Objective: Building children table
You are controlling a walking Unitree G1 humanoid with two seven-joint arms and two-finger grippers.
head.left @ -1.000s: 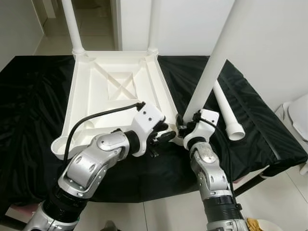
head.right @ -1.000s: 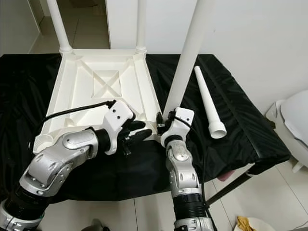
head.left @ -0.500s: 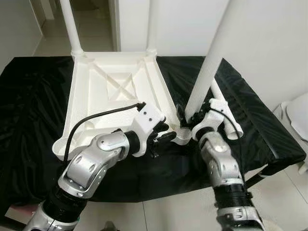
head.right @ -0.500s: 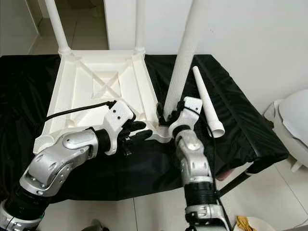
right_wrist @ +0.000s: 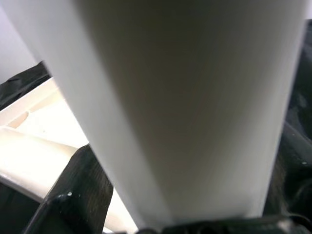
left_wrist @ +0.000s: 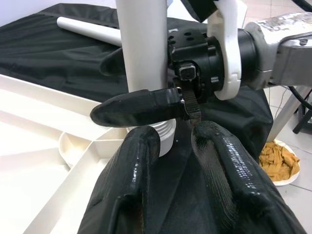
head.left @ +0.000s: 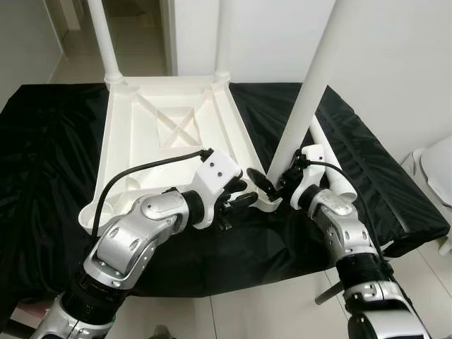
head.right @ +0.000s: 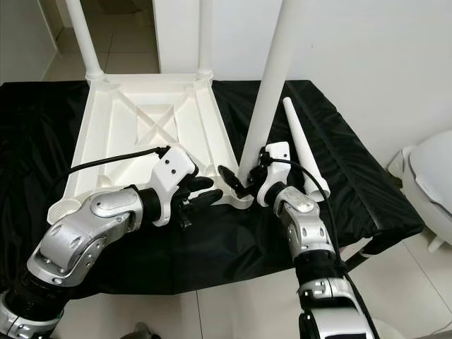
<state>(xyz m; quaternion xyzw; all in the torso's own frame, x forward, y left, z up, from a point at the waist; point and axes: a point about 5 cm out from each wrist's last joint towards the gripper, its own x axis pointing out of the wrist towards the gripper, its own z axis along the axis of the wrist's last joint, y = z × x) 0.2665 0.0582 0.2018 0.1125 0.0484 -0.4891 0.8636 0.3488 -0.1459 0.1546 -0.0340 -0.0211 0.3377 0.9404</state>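
Right gripper point(head.left: 272, 185) has swung round the third leg point(head.left: 311, 85) and now straddles its base with fingers parted, not clamped. Leg stands in the near corner socket of the upturned tabletop point(head.left: 169, 134). Left gripper point(head.left: 236, 200) hovers near the rim, fingers nearly together. Fourth leg point(head.right: 304, 152) lies loose on the black cloth point(head.left: 49, 169).

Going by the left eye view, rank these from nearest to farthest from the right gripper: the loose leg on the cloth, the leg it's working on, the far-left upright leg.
1. Leg being fitted, between the right gripper fingers.
2. Loose leg, lying just to its right.
3. Far-left upright leg, across the tabletop.
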